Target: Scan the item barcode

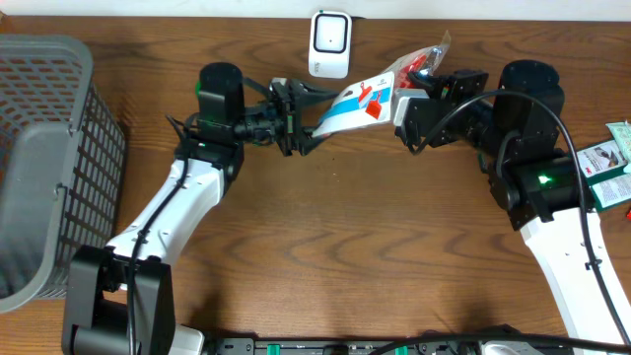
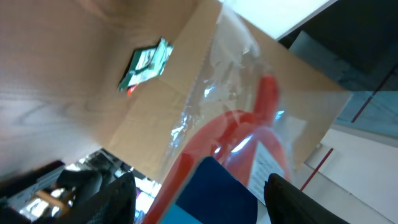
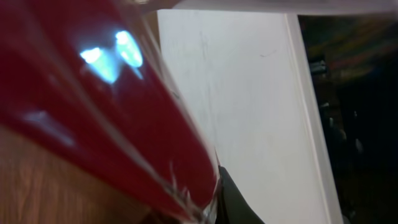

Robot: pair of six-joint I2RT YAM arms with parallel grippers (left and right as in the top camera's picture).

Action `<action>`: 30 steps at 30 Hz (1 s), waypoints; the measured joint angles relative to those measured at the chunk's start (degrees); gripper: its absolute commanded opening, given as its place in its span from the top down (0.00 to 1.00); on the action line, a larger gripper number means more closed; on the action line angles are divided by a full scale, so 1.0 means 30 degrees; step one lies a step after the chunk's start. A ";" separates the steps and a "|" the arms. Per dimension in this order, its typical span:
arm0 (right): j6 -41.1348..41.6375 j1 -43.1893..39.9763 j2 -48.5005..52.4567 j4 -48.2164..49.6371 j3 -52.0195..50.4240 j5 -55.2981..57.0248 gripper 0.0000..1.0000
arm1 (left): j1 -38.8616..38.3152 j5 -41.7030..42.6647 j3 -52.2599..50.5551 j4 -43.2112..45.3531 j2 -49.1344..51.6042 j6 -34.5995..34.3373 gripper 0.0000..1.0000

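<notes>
The blue, white and red plastic packet (image 1: 357,102) is held above the wooden counter (image 1: 375,227) toward 12 o'clock, just at 5 o'clock of the white box-shaped scanner (image 1: 329,43). The right gripper (image 1: 402,103) is clamped on the packet's 3 o'clock end. The left gripper (image 1: 299,120) stands spread wide at its 9 o'clock end, fingers (image 2: 292,199) on either side.

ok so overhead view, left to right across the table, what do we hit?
grey basket → left gripper → packaged item → right gripper → green packet. White scanner left out: it sits behind, overlapping the item's span.
</notes>
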 measured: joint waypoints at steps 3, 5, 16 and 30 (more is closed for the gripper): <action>0.0080 0.0000 -0.0051 -0.0007 0.0102 0.0124 0.99 | -0.0517 0.0291 -0.0131 0.0117 0.0000 -0.0204 0.30; 0.0160 0.0000 -0.0087 -0.0007 0.0131 0.0168 0.99 | -0.0787 0.0437 -0.0189 0.0160 0.0015 -0.0219 0.30; 0.0984 0.0219 0.0357 0.1122 -0.0073 -0.0670 0.99 | 0.1690 0.1865 -0.0182 0.0794 0.0029 0.1719 0.30; 0.6433 0.0189 0.0874 0.6710 -0.0197 -0.1290 0.99 | 0.3147 0.2346 -0.0182 0.0787 0.0029 0.3330 0.24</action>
